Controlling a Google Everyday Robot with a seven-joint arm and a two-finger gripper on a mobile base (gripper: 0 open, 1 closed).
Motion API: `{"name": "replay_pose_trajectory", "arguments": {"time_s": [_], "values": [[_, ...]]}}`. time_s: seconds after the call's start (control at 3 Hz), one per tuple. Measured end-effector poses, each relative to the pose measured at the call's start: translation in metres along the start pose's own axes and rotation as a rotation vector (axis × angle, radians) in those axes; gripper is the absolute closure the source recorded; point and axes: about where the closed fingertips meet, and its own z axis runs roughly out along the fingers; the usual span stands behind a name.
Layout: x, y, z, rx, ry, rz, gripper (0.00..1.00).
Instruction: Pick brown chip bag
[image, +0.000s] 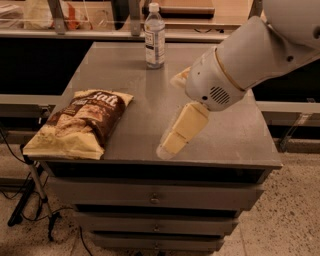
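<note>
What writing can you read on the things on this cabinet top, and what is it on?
"Salt": white lettering on the brown chip bag; smaller print beneath is too blurred to read.
Water bottle label: too blurred to read.
Gripper, near the front edge, apart from the bag: no writing seen.

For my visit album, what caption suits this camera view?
Gripper hangs low over the cabinet top, right of the chip bag and apart from it; bottle stands behind.
</note>
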Motion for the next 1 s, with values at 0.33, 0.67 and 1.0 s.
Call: {"name": "replay_pose_trajectory", "arguments": {"time_s": [0.33, 0.67, 1.0], "values": [[-0.025, -0.001, 0.035, -0.002, -0.043, -0.027, 0.00], [-0.041, -0.001, 0.071, 0.022, -0.038, -0.046, 0.00], [-0.049, -0.006, 0.100, 0.069, -0.036, -0.059, 0.00]]}}
